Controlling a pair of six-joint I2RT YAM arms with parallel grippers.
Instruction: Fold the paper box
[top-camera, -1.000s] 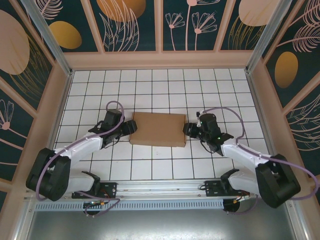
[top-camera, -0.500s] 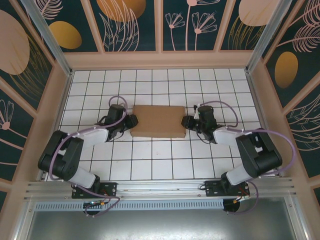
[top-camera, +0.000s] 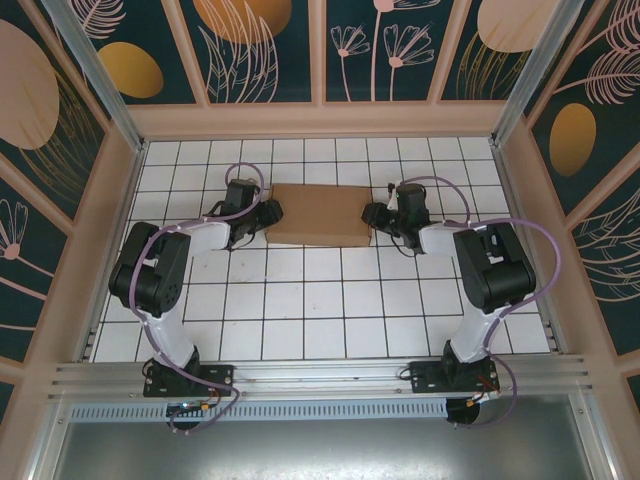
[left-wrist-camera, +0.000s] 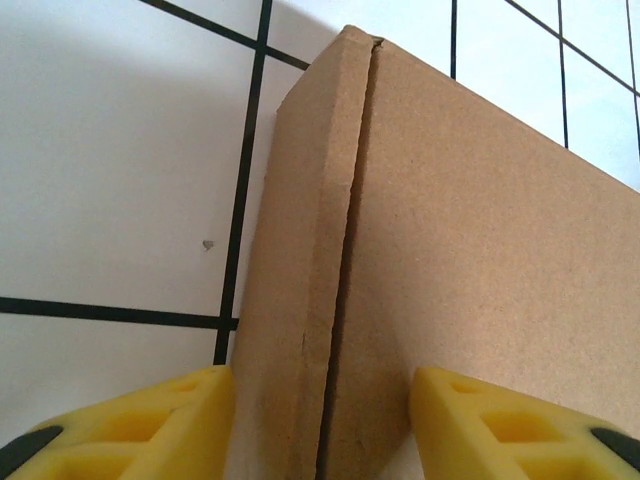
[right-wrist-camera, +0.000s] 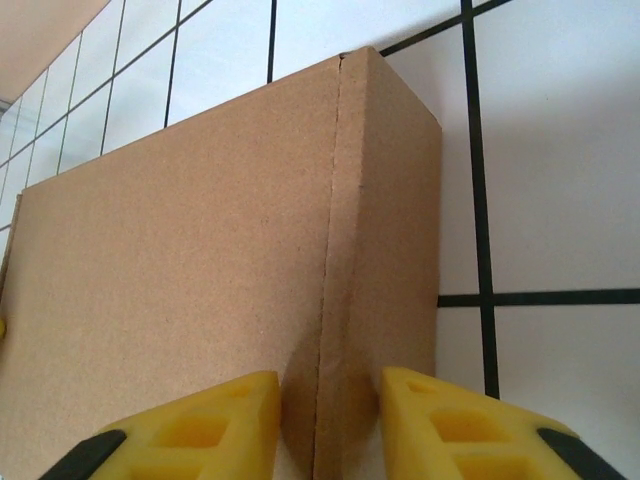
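The box (top-camera: 318, 214) lies flat on the table (top-camera: 330, 310), nearer the far edge and midway between the side edges. Its lid is down and no flaps stand loose, so the folding appears to be at its closing stage. The left claw (top-camera: 272, 213) sits at the left short end and the right claw (top-camera: 370, 216) at the right short end.

The overhead view shows this placement but not the fingers. The wrist views show yellow fingers (left-wrist-camera: 150, 420) standing apart astride each end crease. I cannot tell whether they clamp the cardboard or merely bracket it.

The next move likely is to let go of the box and draw both claws back from its ends.
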